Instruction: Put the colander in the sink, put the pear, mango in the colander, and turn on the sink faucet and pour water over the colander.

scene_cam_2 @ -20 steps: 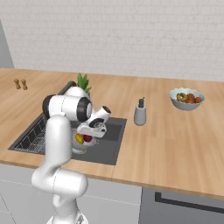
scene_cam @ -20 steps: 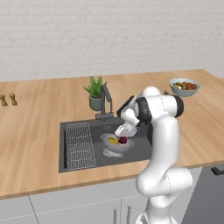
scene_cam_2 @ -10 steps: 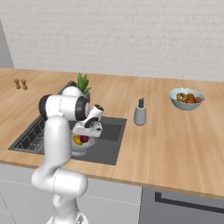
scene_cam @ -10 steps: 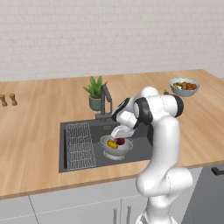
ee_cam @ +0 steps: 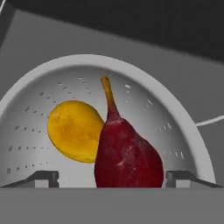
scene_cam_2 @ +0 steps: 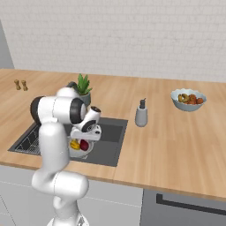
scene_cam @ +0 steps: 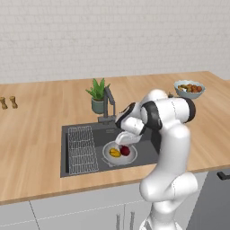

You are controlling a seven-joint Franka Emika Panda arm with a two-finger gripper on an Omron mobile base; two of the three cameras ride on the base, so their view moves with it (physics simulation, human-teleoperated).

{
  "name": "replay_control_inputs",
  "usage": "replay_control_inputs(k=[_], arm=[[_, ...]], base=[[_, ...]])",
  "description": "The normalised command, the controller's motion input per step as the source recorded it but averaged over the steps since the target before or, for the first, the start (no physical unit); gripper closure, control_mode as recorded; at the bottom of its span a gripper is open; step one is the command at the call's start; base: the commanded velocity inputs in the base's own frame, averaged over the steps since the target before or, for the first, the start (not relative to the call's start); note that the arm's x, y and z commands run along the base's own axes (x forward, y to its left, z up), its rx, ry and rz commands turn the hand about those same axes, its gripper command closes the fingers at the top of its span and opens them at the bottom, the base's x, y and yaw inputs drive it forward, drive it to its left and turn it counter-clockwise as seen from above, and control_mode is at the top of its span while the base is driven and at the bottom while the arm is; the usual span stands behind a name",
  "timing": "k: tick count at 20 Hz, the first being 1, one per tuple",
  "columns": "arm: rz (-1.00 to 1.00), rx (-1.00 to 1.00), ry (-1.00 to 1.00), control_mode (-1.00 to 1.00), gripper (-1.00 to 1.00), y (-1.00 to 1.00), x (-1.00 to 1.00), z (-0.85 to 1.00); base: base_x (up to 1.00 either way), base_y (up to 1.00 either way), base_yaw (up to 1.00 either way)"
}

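Note:
The silver colander [scene_cam: 108,158] [ee_cam: 87,61] sits in the dark grey sink [scene_cam: 144,144] [scene_cam_2: 108,142]. Inside it the yellow-orange mango [scene_cam: 115,152] [ee_cam: 73,129] lies against the dark red pear [scene_cam: 126,150] [ee_cam: 127,157], whose stem points away from the hand. My gripper [scene_cam: 124,140] [scene_cam_2: 86,136] [ee_cam: 113,177] hovers just above the colander, open, its fingertips [ee_cam: 43,177] standing wide on either side of the pear without pinching it. The angular faucet [scene_cam: 109,101] stands at the sink's back edge, with no water running from it.
A wire rack [scene_cam: 82,148] covers the sink's left part. A potted plant [scene_cam: 98,95] stands beside the faucet, a grey soap bottle [scene_cam_2: 141,115] right of the sink, a fruit bowl [scene_cam: 189,88] [scene_cam_2: 188,99] at the far right, two small shakers [scene_cam: 8,102] far left.
The hand came down a little over the colander with the pear. Its jaws then spread wide, and the pear now rests in the colander beside the mango.

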Motion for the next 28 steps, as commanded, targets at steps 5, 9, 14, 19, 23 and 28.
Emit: replay_control_inputs(k=[5,9,14,19,23,28], arm=[[-0.08,0.00,-0.04,-1.00,-1.00,-0.02,-0.28,0.47],[-0.07,0.00,-0.06,-1.00,-1.00,-0.18,-0.19,0.63],[-0.01,-0.01,-0.16,-1.00,-1.00,-0.37,-0.46,0.53],[0.05,-0.17,-0.34,-1.00,-1.00,-0.27,-0.40,0.56],[0.15,-0.16,-0.42,-1.00,-1.00,-0.28,-0.23,0.51],[0.14,-0.06,-0.39,-1.00,-1.00,-0.11,-0.04,0.47]], base=[[0.00,0.00,0.00],[0.00,0.00,0.00],[0.00,0.00,0.00],[0.00,0.00,0.00],[0.00,0.00,0.00],[0.00,0.00,0.00]])
